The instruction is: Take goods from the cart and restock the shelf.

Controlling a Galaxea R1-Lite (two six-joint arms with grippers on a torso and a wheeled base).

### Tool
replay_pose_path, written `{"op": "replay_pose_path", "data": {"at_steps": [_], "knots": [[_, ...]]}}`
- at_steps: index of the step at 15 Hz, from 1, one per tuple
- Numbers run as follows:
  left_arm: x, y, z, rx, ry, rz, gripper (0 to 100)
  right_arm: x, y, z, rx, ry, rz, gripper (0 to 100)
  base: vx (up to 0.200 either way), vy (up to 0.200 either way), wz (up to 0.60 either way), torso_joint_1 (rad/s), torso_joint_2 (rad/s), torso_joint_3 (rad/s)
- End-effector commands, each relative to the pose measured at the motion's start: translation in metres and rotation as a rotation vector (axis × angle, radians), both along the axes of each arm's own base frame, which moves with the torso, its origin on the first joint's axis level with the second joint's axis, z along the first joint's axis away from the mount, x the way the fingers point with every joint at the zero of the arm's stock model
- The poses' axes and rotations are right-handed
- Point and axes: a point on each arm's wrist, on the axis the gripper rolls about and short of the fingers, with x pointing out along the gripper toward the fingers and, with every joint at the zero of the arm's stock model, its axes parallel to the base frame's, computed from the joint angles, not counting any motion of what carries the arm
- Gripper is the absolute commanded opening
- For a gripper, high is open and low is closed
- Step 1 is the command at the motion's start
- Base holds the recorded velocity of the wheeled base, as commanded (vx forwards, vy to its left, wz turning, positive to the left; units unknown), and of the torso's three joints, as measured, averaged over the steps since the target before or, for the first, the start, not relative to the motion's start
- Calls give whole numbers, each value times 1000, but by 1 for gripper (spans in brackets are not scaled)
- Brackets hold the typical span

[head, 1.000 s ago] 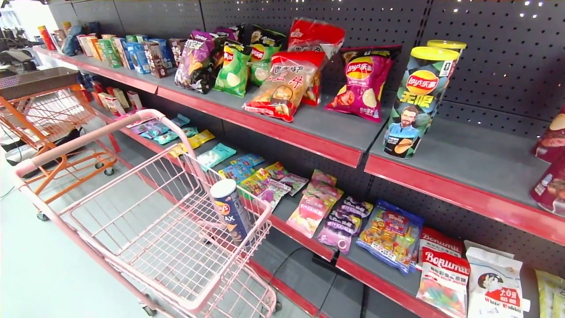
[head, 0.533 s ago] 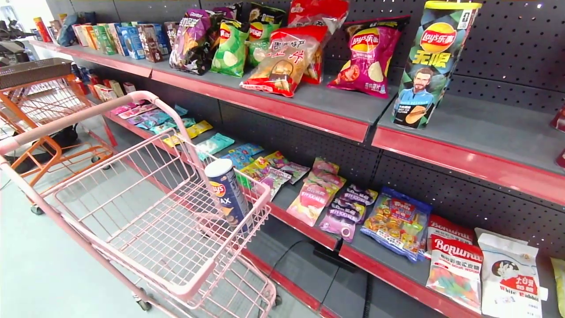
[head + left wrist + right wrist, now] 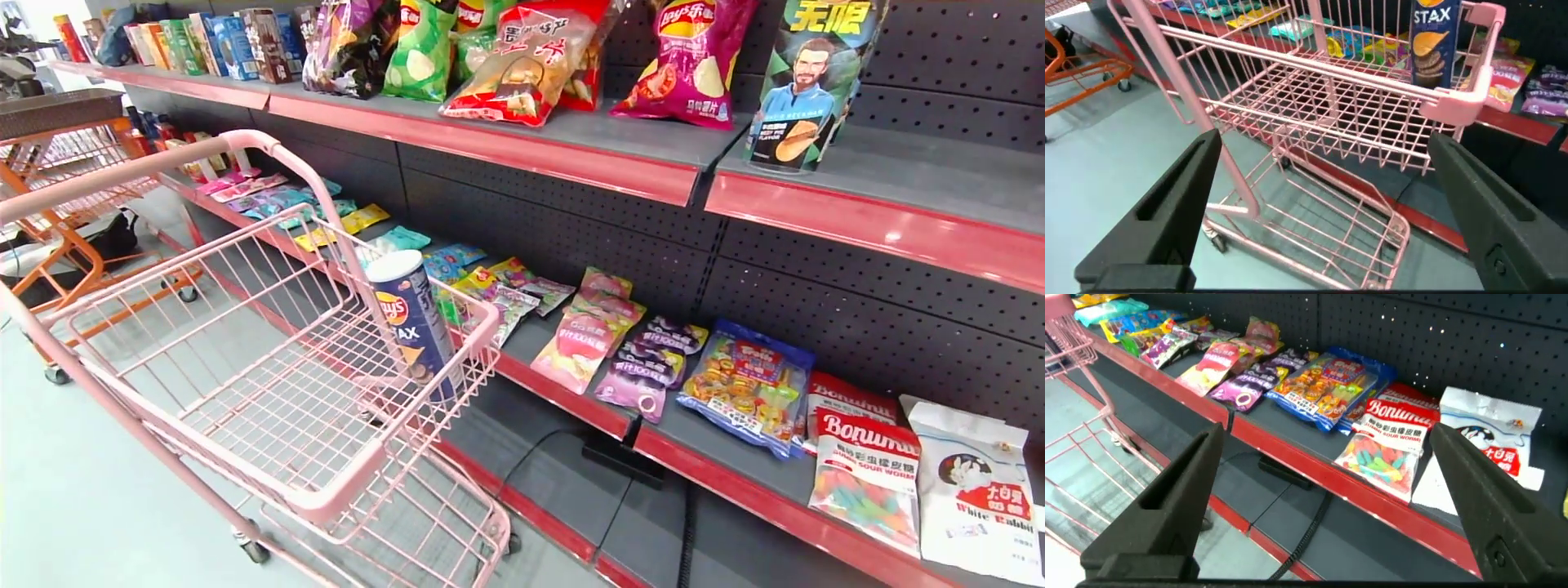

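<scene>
Shelf: grey red-edged shelf (image 3: 563, 159), stocked.
Cart: we see dark-blue crisp tube (image 3: 412, 327) upright in pink wire cart's (image 3: 335, 496) shelf-side corner.
Claws: left gripper (image 3: 1323, 140), right gripper (image 3: 1327, 431) wide open, empty.

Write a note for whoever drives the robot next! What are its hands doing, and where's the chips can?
Left gripper: open, empty, in front of the pink cart.
Right gripper: open, empty, facing the lower shelf of candy bags.
Blue chips can: upright in the cart's corner nearest the shelf.
Done: nothing from the cart shelved yet.
Left: grab the can and shelve it, probably on the upper shelf beside the tall green can.
</scene>
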Motion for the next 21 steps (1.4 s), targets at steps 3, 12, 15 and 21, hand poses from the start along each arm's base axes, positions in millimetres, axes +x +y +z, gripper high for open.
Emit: {"op": "replay_pose_path", "data": {"at_steps": [3,12,15,21], "knots": [[-1,-1,48,10,-51,-102,100,0,0,0,0,1,1,100,0,0,0,-10,54,46],[250,-15,171,-102,141,-225,100,0,0,0,4,1,1,100,0,0,0,0,0,0],[279,-33,146,-111,248,-360,100,0,0,0,1,1,1,100,0,0,0,0,0,0],[321,-64,109,-105,367,-442,100,0,0,0,-2,1,1,100,0,0,0,0,0,0]]}}
